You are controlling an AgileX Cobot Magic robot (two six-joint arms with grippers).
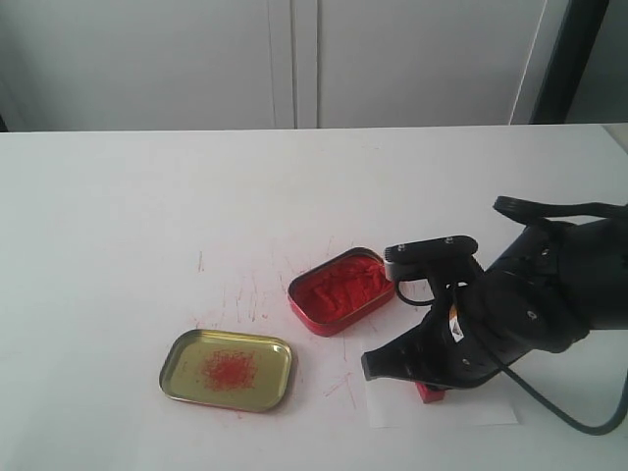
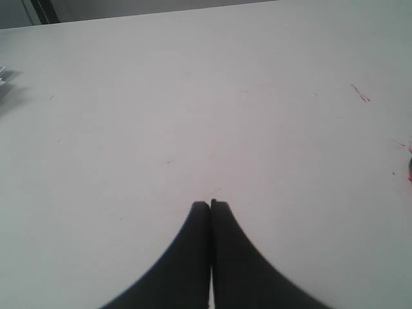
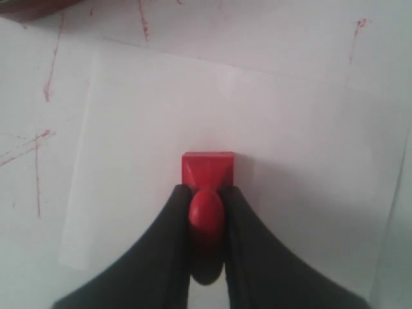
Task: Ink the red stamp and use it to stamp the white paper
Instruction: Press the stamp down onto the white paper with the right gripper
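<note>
My right gripper (image 3: 206, 193) is shut on the round handle of the red stamp (image 3: 207, 168), whose square base rests on the white paper (image 3: 148, 116). In the exterior view only a corner of the red stamp (image 1: 430, 392) shows under the right gripper (image 1: 424, 381), at the near right on the white paper (image 1: 471, 412). The left gripper (image 2: 210, 205) is shut with nothing between its jaws, above bare tabletop; it is out of the exterior view.
A red tin of ink paste (image 1: 341, 288) stands open mid-table, just left of the right arm. A gold tin lid (image 1: 227, 369) with red smudges lies at the near left. Red streaks mark the tabletop (image 1: 245, 294) between them.
</note>
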